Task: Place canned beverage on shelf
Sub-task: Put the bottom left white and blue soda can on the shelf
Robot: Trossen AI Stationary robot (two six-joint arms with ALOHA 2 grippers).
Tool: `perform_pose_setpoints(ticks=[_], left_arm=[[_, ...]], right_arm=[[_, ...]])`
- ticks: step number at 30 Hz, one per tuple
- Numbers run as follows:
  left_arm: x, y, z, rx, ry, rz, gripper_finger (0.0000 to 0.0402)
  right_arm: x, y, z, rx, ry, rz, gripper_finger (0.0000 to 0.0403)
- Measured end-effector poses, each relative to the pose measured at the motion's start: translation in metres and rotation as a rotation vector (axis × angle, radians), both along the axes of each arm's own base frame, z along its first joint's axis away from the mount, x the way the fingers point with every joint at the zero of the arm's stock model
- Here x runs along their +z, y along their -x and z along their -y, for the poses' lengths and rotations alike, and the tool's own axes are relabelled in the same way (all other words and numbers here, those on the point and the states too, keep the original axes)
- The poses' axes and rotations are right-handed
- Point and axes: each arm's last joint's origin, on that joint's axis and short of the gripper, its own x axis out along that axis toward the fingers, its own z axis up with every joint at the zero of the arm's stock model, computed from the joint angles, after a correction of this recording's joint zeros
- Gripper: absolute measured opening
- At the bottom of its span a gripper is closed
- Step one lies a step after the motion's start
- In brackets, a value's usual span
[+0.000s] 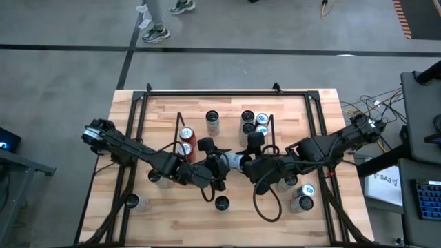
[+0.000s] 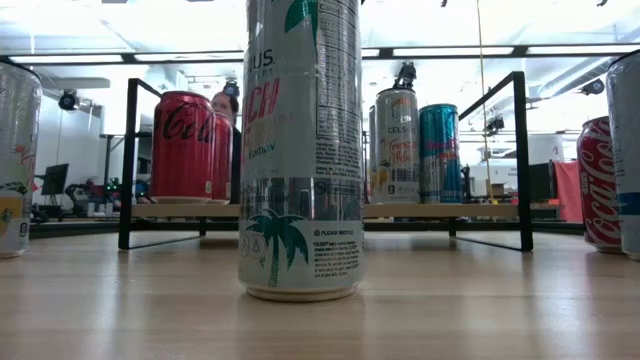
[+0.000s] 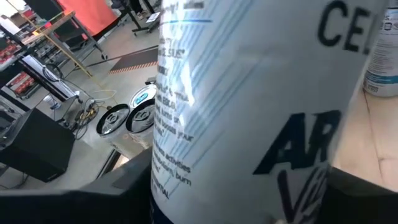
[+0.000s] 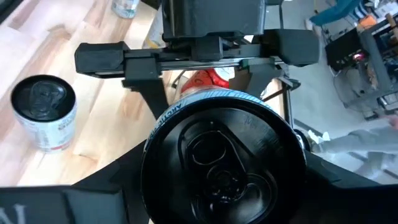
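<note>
Cans stand at both ends of the low black-wire shelf with a light wood base [image 2: 440, 211]: two red cola cans [image 1: 185, 135] at one end, and a silver can [image 1: 212, 121] and a cluster of pale-topped cans [image 1: 261, 119] toward the other. Just in front of the shelf, above the middle of the light wooden tabletop [image 1: 172, 220], the two dark arms meet over one white slim beverage can with blue lettering and a black lid [image 4: 224, 155]. This can is in the air between them, clear of the shelf. The right hand [image 1: 242, 164] holds it, one finger on either side of the body, with the lid facing that arm's wrist. The left hand [image 1: 219, 165] is at the can's far end, with the can's printed side filling its wrist view; whether it grips the can cannot be told. A black-topped white can [image 1: 222, 203] stands alone on the tabletop just in front of the hands. Further cans [image 1: 302, 202] stand near the right arm.
</note>
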Motion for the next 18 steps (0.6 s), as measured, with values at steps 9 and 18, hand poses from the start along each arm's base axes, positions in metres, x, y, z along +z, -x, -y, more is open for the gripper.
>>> perform_pose_setpoints(ticks=[9,18], left_arm=[[0.0,0.001,0.0,0.053,-0.006,0.027,0.0229],[-0.009,0.007,0.001,0.135,-0.03,0.041,0.0229]], right_arm=[[0.001,-0.001,0.0,-0.026,-0.018,0.029,0.0296],[0.014,0.002,0.001,-0.048,-0.064,0.074,0.0328]])
